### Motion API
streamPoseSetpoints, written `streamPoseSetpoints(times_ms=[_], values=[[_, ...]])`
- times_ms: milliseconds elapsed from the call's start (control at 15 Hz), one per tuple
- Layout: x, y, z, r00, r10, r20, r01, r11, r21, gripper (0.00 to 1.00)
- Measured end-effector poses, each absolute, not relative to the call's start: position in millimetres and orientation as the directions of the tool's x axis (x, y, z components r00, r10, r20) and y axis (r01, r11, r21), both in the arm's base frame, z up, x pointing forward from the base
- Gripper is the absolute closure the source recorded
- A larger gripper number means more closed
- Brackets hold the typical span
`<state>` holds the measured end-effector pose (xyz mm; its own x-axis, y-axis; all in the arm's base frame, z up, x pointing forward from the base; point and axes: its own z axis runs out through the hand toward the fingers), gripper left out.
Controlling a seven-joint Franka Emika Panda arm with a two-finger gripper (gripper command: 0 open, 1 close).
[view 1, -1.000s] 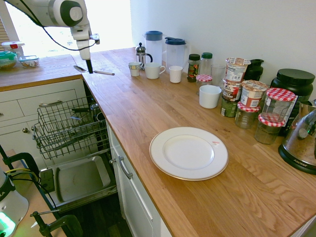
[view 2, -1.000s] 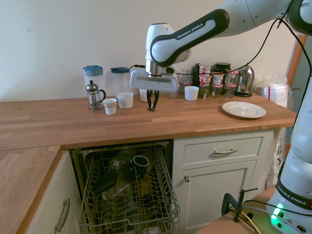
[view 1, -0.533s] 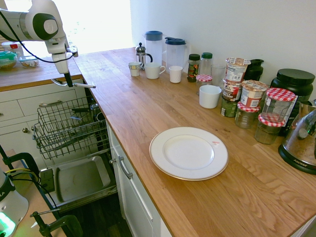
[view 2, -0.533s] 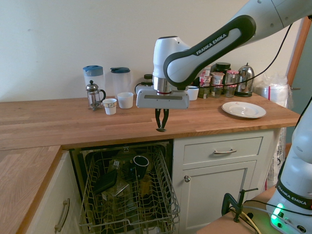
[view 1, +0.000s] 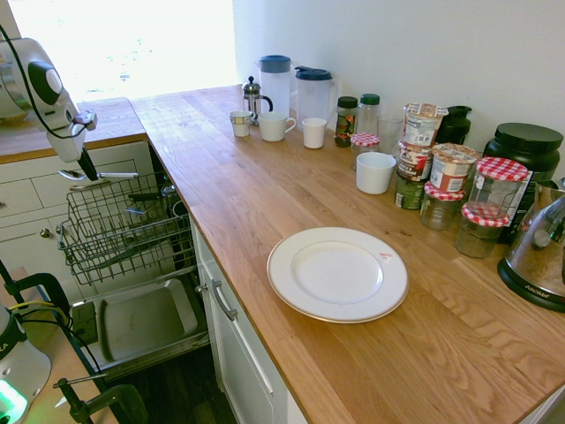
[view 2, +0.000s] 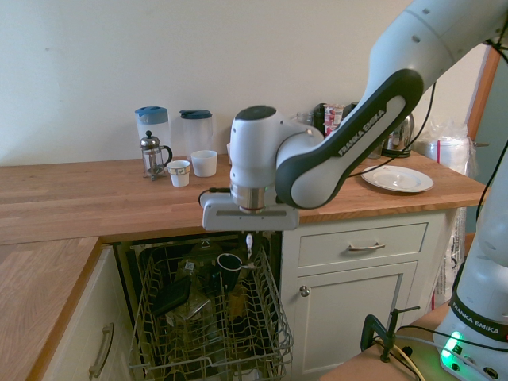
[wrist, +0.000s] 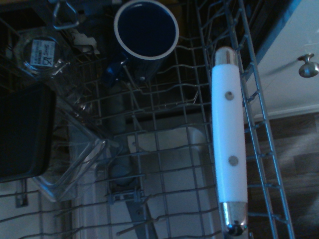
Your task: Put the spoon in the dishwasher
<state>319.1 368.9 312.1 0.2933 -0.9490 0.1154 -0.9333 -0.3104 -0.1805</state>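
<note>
End effector: hung pointing down above the pulled-out rack, fingers clamped tight on the spoon.
Spoon: lay level in the grip, over the near edge of the rack, not touching the wires; in the wrist view it showed a white handle with two rivets and a metal cap.
Dishwasher: door was dropped flat, steel lining up.
Rack: wire basket was slid out over the door; it held a dark mug with its mouth up, a clear tub and a black item.
Surface: wooden top carried a white plate, two jugs, a cafetière, cups and a cluster of jars by the wall.
</note>
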Motion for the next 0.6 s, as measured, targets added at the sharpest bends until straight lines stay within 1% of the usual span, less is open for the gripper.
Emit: streamPoseSetpoints(times_ms=[400, 600], values=[[323.4, 395.2, 187.8, 0.364, -0.92, 0.147, -0.919, -0.38, -0.104, 1.0], [328.0, 396.6, 147.7, 0.365, -0.921, 0.134, -0.923, -0.377, -0.074, 1.0]])
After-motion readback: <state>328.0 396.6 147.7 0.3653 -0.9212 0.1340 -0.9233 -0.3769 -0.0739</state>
